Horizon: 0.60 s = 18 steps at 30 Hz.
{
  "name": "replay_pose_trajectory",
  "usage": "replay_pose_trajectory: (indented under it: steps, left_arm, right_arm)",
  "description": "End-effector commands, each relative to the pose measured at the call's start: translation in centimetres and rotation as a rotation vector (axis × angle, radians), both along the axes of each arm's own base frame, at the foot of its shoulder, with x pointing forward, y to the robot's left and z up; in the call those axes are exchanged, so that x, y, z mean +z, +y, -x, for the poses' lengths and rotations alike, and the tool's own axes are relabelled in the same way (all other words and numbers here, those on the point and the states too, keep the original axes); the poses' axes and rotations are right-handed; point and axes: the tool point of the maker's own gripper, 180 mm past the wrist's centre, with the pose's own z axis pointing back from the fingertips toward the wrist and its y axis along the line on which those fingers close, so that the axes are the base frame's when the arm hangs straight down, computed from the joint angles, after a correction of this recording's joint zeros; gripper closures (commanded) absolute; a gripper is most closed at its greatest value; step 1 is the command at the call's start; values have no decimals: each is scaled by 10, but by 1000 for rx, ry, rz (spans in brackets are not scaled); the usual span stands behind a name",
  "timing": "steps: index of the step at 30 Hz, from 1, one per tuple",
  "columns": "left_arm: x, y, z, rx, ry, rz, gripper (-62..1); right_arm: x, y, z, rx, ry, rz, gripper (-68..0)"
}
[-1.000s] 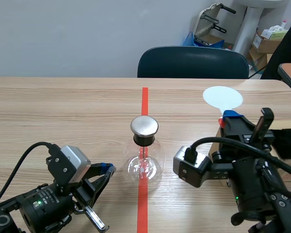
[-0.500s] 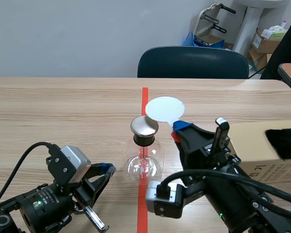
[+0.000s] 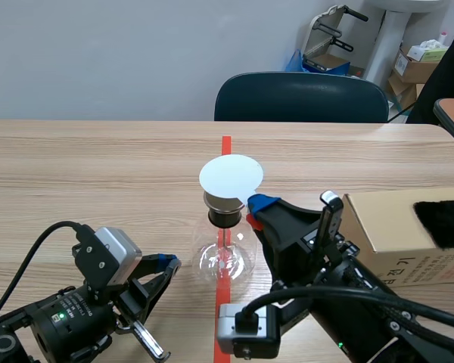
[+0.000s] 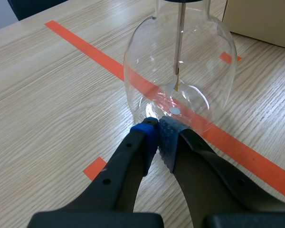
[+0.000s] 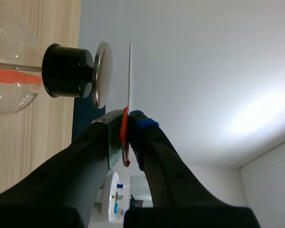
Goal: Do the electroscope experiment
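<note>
Right gripper [image 3: 262,204] clamped on red handle [image 5: 124,137] of thin white round disc [image 3: 231,175], hovering just over metal cap [image 3: 225,198] of clear glass flask electroscope [image 3: 225,257] on centre tape [image 3: 225,147]; left gripper [image 4: 159,135] closed empty at flask base; disc looks light/flexy, glass fragile, so handle-only grip.

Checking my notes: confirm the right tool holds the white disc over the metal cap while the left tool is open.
Wrong on the left tool: the left wrist view shows it shut. The right tool does hold the white disc over the metal cap.
</note>
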Motion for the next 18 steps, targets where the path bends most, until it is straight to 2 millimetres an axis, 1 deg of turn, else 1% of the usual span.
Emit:
replay_pose_trajectory:
  steps: [1,10,16,18]
  left_arm:
    - [7,-3,-3,2,-19,24,-27]
    - [7,-3,-3,2,-19,24,-27]
    - [7,-3,-3,2,-19,24,-27]
    - [7,-3,-3,2,-19,24,-27]
  right_arm:
    - [10,2,-2,16,-37,-4,-19]
    - [8,6,2,45,-27,1,-19]
    - [8,6,1,42,-28,1,-19]
    - [9,3,-1,21,-29,-1,-19]
